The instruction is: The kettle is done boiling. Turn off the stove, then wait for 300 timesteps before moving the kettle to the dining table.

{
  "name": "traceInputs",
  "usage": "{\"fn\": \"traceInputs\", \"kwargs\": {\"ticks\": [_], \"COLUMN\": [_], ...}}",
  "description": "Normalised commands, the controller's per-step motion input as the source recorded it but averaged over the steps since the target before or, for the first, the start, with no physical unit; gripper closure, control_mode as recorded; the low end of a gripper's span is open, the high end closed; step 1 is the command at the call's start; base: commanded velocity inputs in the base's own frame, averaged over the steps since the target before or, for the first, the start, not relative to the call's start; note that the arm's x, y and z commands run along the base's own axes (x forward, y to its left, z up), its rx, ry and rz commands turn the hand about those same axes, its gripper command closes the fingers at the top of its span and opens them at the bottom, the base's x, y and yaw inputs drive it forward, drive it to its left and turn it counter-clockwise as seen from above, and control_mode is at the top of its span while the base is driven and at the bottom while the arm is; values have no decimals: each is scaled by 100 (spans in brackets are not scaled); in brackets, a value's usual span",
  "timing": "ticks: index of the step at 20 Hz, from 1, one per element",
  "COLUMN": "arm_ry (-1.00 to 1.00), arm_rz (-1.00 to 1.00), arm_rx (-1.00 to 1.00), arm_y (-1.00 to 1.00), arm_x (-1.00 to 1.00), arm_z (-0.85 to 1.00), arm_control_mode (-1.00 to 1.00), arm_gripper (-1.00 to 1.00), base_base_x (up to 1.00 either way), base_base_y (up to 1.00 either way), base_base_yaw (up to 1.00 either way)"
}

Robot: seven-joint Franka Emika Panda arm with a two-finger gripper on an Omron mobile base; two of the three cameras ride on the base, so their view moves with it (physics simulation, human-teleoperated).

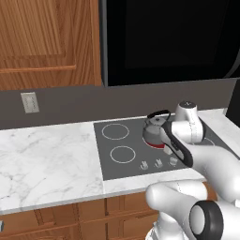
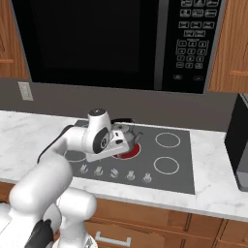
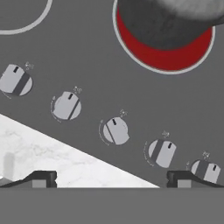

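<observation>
The kettle [image 1: 154, 127] sits on a burner [image 3: 168, 57] of the stove [image 1: 117, 154] that glows red; the red disc shows beneath and around its base. In the right base view the kettle [image 2: 127, 137] stands on the near-centre burner, partly screened by the arm's wrist. Its black arched handle rises above the rounded grey body. In the hand view the underside of the kettle [image 3: 170, 22] hangs over the upper part of the red burner.

The stove is set flush in a white marble counter [image 1: 42, 164], backed by a grey wall with a pale outlet plate [image 1: 30, 102]. Wooden cabinets [image 1: 42, 42] hang above on the left, and a black microwave [image 2: 97, 43] with a keypad on its right side hangs over the stove. The other burner rings are white outlines, unlit.

A row of five silver knobs [image 3: 115, 131] runs along the front edge of the stove, each with a dark pointer mark. In the hand view the row slants from upper left to lower right, with the marble edge of the counter below it.

The gripper [image 3: 111, 178] hovers above the front of the stove, just over the knob row, looking down. Its two dark fingertips [image 3: 41, 178] stand far apart, at full spread, with nothing between them; they touch no knob. The middle knob lies between the fingertips' lines, farther along the view.
</observation>
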Motion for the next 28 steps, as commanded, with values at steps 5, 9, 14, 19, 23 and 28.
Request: {"fn": "traceInputs", "kwargs": {"ticks": [5, 9, 14, 19, 23, 28], "arm_ry": [3, 2, 2, 2, 2, 3], "arm_rz": [0, 0, 0, 0, 0, 0], "arm_rx": [0, 0, 0, 0, 0, 0], "arm_y": [0, 0, -3, -6, -6, -3], "arm_x": [7, 7, 5, 2, 0, 0], "arm_z": [-10, -10, -11, -12, -16, -16], "arm_control_mode": [-100, -100, -100, -100, -100, -100], "arm_gripper": [-100, -100, -100, -100, -100, -100], "base_base_x": [0, 0, 0, 0, 0, 0], "base_base_y": [0, 0, 0, 0, 0, 0], "base_base_yaw": [0, 0, 0, 0, 0, 0]}}
